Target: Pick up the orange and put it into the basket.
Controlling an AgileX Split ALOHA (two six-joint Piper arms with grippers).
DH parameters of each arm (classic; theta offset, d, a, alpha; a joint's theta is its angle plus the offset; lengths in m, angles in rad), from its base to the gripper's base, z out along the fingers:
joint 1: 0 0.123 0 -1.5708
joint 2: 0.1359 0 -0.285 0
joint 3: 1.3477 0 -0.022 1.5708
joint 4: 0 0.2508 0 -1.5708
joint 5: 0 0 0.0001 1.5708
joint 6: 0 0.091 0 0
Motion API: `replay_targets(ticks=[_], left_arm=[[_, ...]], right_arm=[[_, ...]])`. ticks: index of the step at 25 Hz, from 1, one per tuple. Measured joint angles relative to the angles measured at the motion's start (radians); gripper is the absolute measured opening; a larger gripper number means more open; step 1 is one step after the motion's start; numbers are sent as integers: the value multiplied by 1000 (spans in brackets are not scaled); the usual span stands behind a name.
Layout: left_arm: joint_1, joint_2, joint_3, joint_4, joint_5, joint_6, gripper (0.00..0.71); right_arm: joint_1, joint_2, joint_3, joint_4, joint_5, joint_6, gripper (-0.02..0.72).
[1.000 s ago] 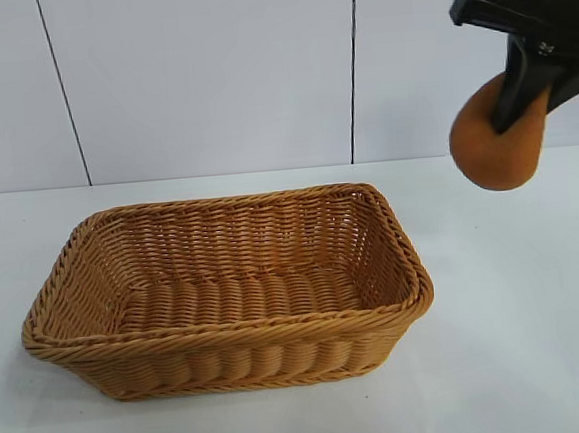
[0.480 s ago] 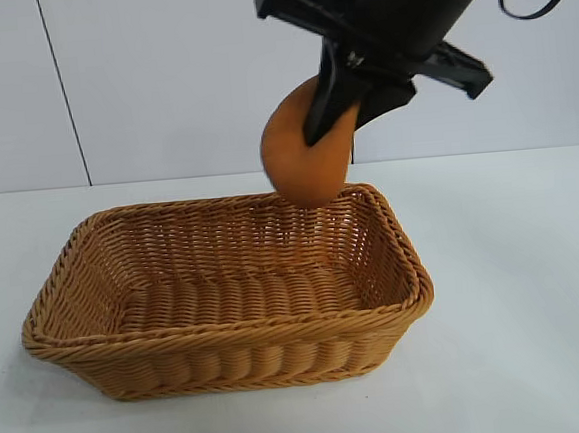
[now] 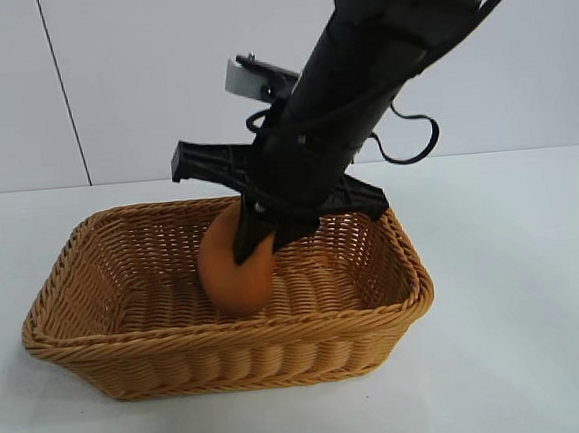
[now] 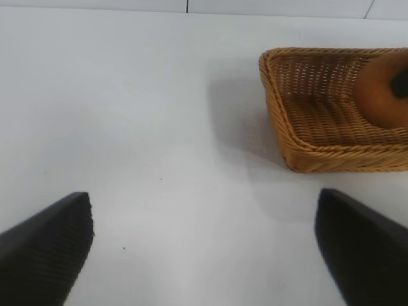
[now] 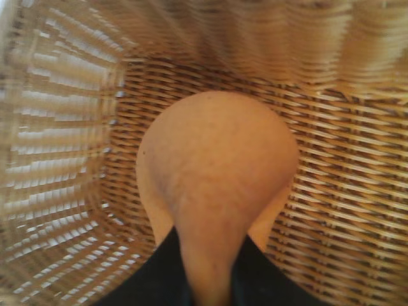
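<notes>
The tan woven basket [image 3: 87, 323] stands on the white table. My right gripper [image 3: 254, 237] reaches down into it from the upper right and is shut on the orange [image 3: 236, 271], a matte burnt-orange blob squeezed between the black fingers. The orange hangs inside the basket, low over its floor. In the right wrist view the orange [image 5: 217, 159] fills the middle, pinched at my gripper [image 5: 210, 268], with the basket weave [image 5: 57, 127] all around. My left gripper [image 4: 204, 248] is open and empty over bare table, away from the basket [image 4: 306, 137]; the orange [image 4: 381, 92] shows inside it.
The white table [image 3: 520, 339] runs around the basket on all sides. A white panelled wall [image 3: 158, 76] stands behind. The right arm's black body and cable [image 3: 405, 152] lean over the basket's back right corner.
My right gripper has carried the orange leftward from the upper right, over the basket's right rim, and down into the basket. The basket has not moved.
</notes>
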Motion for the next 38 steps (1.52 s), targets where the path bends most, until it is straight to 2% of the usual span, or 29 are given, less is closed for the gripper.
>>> replay_targets(ticks=[3, 5, 6, 9, 10, 12, 16, 19, 21, 26, 28, 33, 38], left_arm=[[0, 0, 0, 0, 0, 0, 673], [0, 0, 0, 0, 0, 0, 673], [0, 0, 0, 0, 0, 0, 673], [0, 0, 0, 0, 0, 0, 673], [0, 0, 0, 0, 0, 0, 673], [0, 0, 0, 0, 0, 0, 673], [0, 0, 0, 0, 0, 0, 673], [0, 0, 0, 0, 0, 0, 673], [0, 0, 0, 0, 0, 0, 673], [0, 0, 0, 0, 0, 0, 673], [0, 0, 0, 2, 0, 0, 673], [0, 0, 0, 2, -2, 0, 673], [0, 0, 0, 2, -2, 0, 673]], right_arm=[[0, 17, 0, 2, 10, -2, 42], [0, 17, 0, 3, 21, -9, 115], [0, 17, 0, 3, 25, -13, 194], [0, 15, 0, 5, 50, -20, 510], [0, 15, 0, 6, 59, -21, 585], [0, 13, 0, 6, 86, -21, 652], [-2, -12, -44, -7, 172, -16, 686], [-2, -21, -152, -63, 305, -1, 693], [-2, -21, -240, -122, 398, 35, 694], [-2, -21, -415, -330, 644, 131, 694], [-4, -21, -462, -395, 704, 145, 694], [-61, -23, -497, -430, 733, 149, 694], [-188, -23, -497, -433, 738, 117, 694]])
